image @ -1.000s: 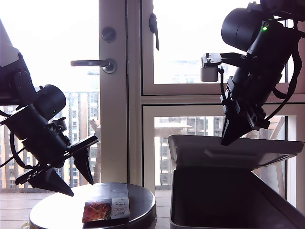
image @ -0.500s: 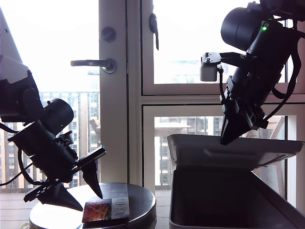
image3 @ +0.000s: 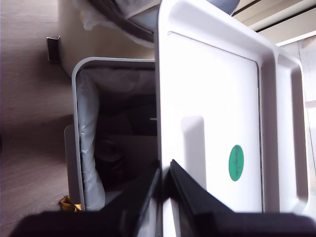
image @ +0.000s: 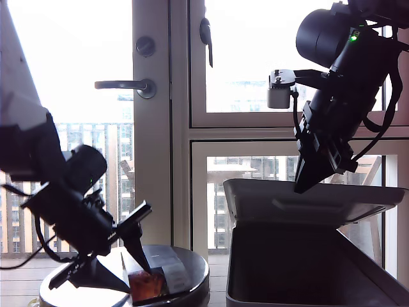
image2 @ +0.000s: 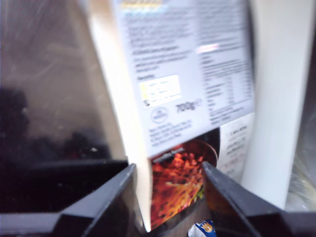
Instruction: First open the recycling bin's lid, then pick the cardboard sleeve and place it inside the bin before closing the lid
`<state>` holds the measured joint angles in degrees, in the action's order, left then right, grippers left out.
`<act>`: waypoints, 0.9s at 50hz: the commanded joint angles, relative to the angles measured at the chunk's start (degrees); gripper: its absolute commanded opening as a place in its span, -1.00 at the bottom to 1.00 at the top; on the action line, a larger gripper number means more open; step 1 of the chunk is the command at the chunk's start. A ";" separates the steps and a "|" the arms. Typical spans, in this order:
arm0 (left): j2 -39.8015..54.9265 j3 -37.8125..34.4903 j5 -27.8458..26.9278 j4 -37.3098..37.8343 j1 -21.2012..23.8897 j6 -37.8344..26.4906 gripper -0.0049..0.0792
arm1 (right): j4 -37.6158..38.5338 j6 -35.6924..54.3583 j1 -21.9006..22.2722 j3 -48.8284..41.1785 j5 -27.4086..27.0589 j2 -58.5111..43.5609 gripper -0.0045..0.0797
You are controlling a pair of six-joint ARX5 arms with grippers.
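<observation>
The cardboard sleeve (image: pixel 146 285) lies on the round dark table (image: pixel 195 276) at the exterior view's lower left, its orange-red picture facing the camera. My first gripper (image: pixel 136 279) is open and down over it, one finger on each side. The first wrist view shows the sleeve (image2: pixel 182 98) up close, running between the open gripper (image2: pixel 168 197) and its dark fingers (image2: pixel 98 202). The grey recycling bin (image: pixel 307 275) stands at the exterior view's right with its lid (image: pixel 319 201) raised. My second gripper (image: pixel 299 187) is shut on the lid's edge (image3: pixel 212 98), above the dark inside of the bin (image3: pixel 123 128).
Behind the table and bin are a glazed door with a lever handle (image: pixel 124 84) and tall windows. The second wrist view shows wooden floor (image3: pixel 29 98) beside the bin and a pale lined container (image3: pixel 98 34) just past it.
My first gripper has come down and towards the exterior view's right, ending astride the sleeve, which now looks turned or tipped. My second gripper and the lid have hardly moved.
</observation>
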<state>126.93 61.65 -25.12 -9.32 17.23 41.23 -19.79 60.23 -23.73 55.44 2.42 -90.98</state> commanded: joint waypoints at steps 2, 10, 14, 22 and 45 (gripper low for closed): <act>1.22 -0.31 0.26 -1.90 0.20 0.81 -0.04 | 2.01 -0.42 -0.09 0.59 0.07 0.04 -0.92; 1.22 -0.31 0.52 -3.74 0.20 2.29 -0.34 | 1.99 -0.44 -0.09 0.57 0.00 0.07 -0.92; 1.22 -0.31 0.66 -4.31 0.20 2.34 -0.58 | 2.21 -0.44 -0.09 0.57 0.02 0.04 -0.92; 1.22 -0.31 3.13 -5.11 0.20 2.43 -0.93 | 2.36 -0.44 -0.09 0.57 0.00 0.04 -0.92; 1.22 -0.31 -8.59 -5.77 -0.96 6.08 -0.93 | 2.43 -0.44 -0.09 0.57 0.02 0.04 -0.92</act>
<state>126.93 61.65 -33.15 -14.68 16.93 46.48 -19.29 60.20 -23.73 55.44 2.42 -90.98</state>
